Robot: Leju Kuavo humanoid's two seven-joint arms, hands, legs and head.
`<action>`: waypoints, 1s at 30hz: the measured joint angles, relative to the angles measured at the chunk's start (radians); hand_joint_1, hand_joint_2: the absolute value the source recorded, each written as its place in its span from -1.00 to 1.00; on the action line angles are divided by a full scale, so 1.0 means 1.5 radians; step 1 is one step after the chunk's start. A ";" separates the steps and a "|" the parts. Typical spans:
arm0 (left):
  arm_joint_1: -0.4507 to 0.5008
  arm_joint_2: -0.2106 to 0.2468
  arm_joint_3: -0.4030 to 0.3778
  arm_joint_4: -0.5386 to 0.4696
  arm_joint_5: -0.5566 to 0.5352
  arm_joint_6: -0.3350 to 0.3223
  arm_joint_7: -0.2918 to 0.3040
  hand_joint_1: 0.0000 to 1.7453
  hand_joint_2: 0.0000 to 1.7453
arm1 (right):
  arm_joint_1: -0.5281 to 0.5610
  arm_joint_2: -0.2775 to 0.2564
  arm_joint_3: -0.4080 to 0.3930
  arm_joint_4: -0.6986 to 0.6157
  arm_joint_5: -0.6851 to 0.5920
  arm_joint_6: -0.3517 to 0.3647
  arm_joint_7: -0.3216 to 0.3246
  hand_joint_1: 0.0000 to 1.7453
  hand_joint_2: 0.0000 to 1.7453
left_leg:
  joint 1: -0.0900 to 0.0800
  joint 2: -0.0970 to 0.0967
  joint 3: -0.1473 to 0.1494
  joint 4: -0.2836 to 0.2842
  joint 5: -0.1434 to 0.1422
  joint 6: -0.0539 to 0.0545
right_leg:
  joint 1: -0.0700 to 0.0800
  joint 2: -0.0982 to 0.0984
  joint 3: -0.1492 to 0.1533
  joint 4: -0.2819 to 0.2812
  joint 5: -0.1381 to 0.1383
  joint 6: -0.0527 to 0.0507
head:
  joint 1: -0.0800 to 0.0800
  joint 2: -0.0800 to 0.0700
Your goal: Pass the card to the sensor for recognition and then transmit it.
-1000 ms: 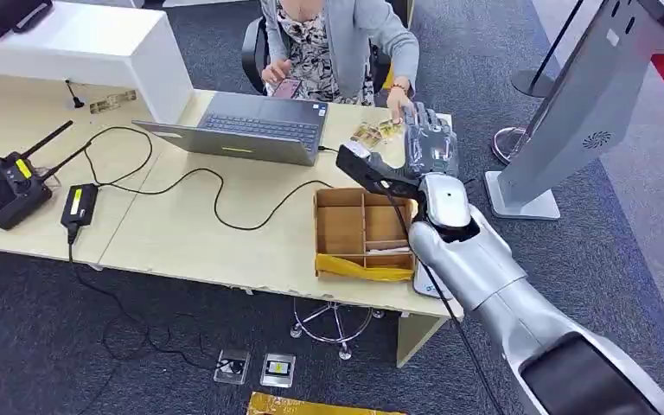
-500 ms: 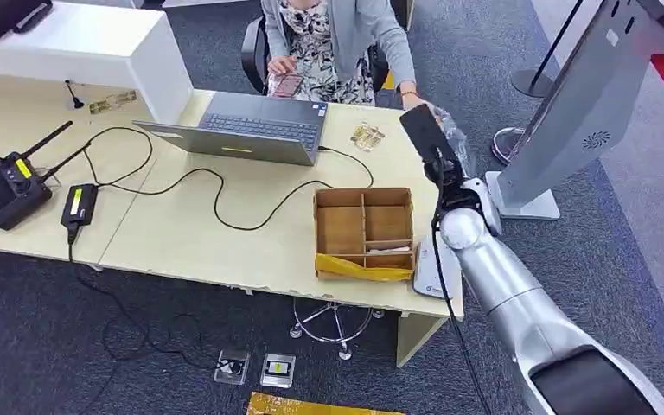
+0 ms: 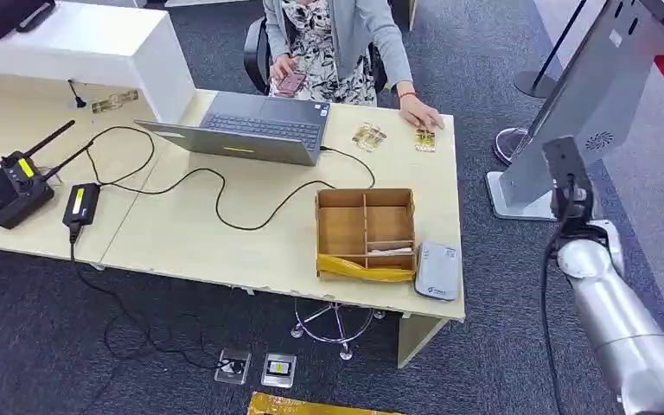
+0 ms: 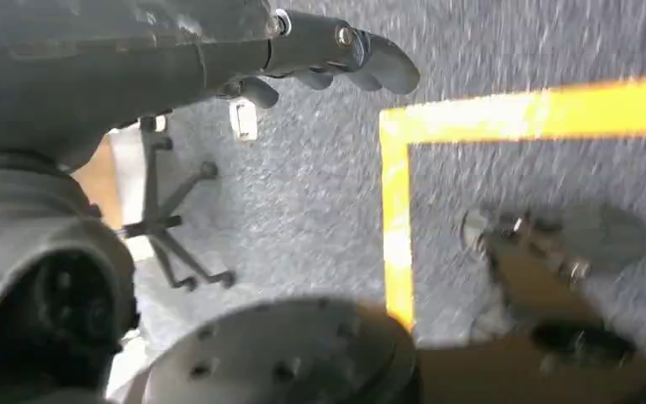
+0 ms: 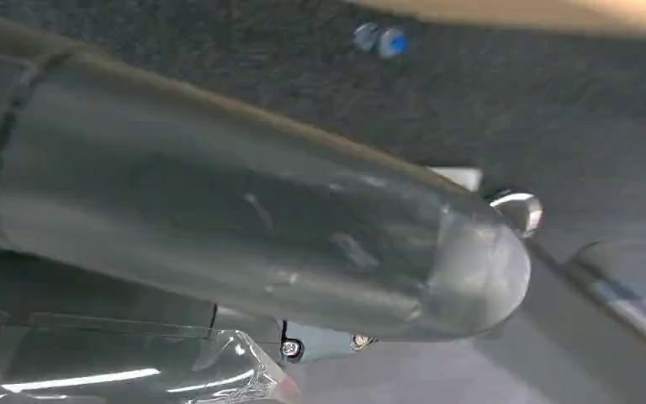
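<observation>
Two small gold cards lie on the far right of the desk: one card (image 3: pixel 368 135) sits by the laptop, and a person's hand (image 3: pixel 418 113) rests at the other card (image 3: pixel 424 139). The white card sensor (image 3: pixel 437 270) lies at the desk's front right corner. My right arm (image 3: pixel 609 303) is out past the desk's right end, in front of the kiosk stand. The right wrist view gives a blurred close look at my right hand (image 5: pixel 261 227), mostly its thick grey thumb; its fingers are hidden, and I cannot tell whether it holds anything. My left hand (image 4: pixel 328 55) hangs over the carpet, holding nothing.
A cardboard divider box (image 3: pixel 365 229) stands beside the sensor. A laptop (image 3: pixel 251 128), cables, a black radio (image 3: pixel 9 186) and a white counter (image 3: pixel 86 43) fill the desk's left. A seated person (image 3: pixel 333 43) faces the far edge. A grey kiosk stand (image 3: pixel 571 112) rises on the right.
My right arm has swung from over the cards, near the person's hand, rightward off the desk to the kiosk side. The person's hand has set a card down near the desk's far right corner.
</observation>
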 joint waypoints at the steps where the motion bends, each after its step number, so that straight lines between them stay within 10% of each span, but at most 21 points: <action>1: 0.001 0.002 0.000 0.000 0.003 0.006 -0.004 -1.00 -1.00 | 0.021 -0.021 -0.015 -0.002 -0.011 -0.006 0.007 -1.00 -1.00 | 0.000 0.000 0.000 0.000 0.000 0.000 | 0.000 0.000 0.000 0.000 0.000 0.000 | 0.000 0.000; 8: 0.001 0.018 0.001 0.001 0.001 0.013 -0.028 -1.00 -1.00 | 0.215 -0.105 -0.156 0.013 -0.097 -0.024 -0.108 -1.00 -1.00 | 0.000 -0.001 -0.001 0.000 -0.001 0.000 | 0.000 -0.001 0.000 0.000 -0.001 0.000 | 0.000 0.000; 14: 0.005 -0.003 0.051 0.001 0.152 -0.005 -0.045 -1.00 -1.00 | 0.295 -0.109 -0.235 0.147 -0.128 -0.019 -0.285 -1.00 -1.00 | 0.000 0.000 -0.001 0.000 -0.002 0.000 | 0.000 -0.001 0.000 0.000 -0.002 0.000 | 0.000 0.000; 19: 0.004 -0.088 0.095 -0.003 0.207 0.107 -0.133 -1.00 -1.00 | 0.321 -0.060 -0.263 0.255 -0.175 -0.052 -0.305 -1.00 -1.00 | -0.001 0.001 0.000 0.000 -0.003 0.001 | -0.001 0.001 0.000 0.000 -0.002 0.000 | 0.001 0.000; 30: 0.005 -0.155 0.151 -0.018 0.213 0.248 -0.141 -1.00 -1.00 | 0.375 0.159 -0.343 0.419 -0.251 -0.216 -0.178 -1.00 -1.00 | 0.001 0.003 0.002 -0.003 -0.004 -0.002 | 0.001 0.003 0.000 0.001 -0.004 -0.001 | -0.001 0.000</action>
